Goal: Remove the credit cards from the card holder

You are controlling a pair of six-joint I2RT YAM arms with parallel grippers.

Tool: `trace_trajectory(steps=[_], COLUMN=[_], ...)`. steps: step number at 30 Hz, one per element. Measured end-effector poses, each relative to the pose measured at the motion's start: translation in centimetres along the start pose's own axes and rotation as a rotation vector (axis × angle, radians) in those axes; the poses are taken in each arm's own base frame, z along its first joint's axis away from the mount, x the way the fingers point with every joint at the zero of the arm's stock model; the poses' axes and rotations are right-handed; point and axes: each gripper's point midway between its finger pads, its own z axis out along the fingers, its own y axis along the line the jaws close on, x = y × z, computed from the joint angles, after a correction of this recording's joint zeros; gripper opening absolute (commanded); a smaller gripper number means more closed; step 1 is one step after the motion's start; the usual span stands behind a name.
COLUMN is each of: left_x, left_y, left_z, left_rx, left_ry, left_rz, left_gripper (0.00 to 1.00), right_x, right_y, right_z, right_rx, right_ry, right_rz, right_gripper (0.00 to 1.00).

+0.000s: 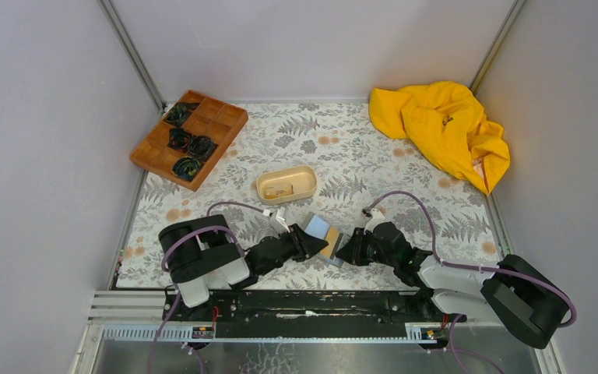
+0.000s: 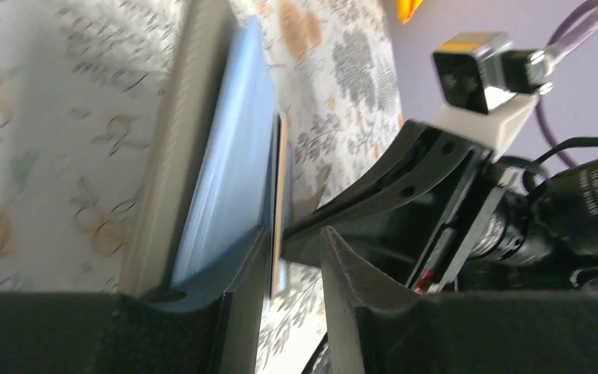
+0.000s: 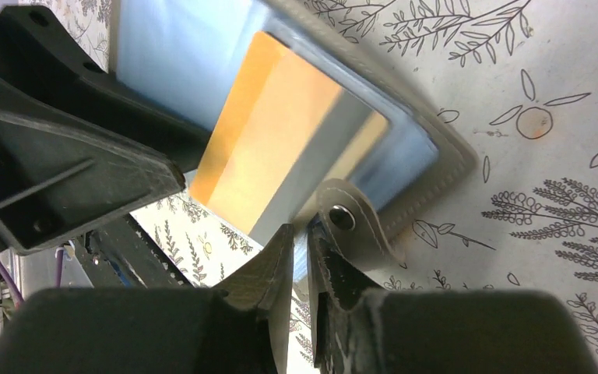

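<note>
While the right gripper (image 3: 300, 243), fingers pinched narrow, grips the card holder at its snap end, the left gripper sits part open beside an orange card (image 3: 269, 160).

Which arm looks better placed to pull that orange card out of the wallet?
Probably the left. Its fingers sit part open beside the orange card, while the right arm's fingers seem busy pinching the open wallet to steady it.

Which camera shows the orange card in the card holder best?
The right wrist view: the orange card fills the frame face-on inside the open card holder. The left wrist shows only its thin edge; the top view shows a tiny sliver.
</note>
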Motion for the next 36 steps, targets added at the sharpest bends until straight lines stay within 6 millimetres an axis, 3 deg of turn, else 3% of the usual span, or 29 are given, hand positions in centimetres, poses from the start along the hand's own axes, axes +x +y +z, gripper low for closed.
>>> trace_trajectory(steps=[6,15,24,30,36], left_x=[-0.9,-0.5,0.2,2.2,2.4], left_y=[-2.5,-2.7,-1.3,1.7,1.4], left_z=[1.6,1.1,-0.3,-1.0,-0.9], left_rx=[0.062,0.078,0.065,-0.016,0.005], left_ry=[-0.037,-0.032,-0.020,0.038,0.033], left_rz=[-0.001,-0.004,-0.030,-0.020,-0.042], left_gripper=[0.37,0.36,0.36,0.37,0.46], right_x=[0.1,0.2,0.5,0.5,0.5], right_y=[0.0,0.0,0.0,-0.2,-0.4], right_z=[0.0,-0.1,-0.5,-0.6,-0.5], right_rx=[-0.002,-0.003,0.005,0.026,0.036], right_ry=[0.004,0.007,0.027,0.028,0.033], right_rz=[0.001,0.001,0.001,0.001,0.001], right_gripper=[0.18,0.18,0.18,0.18,0.18])
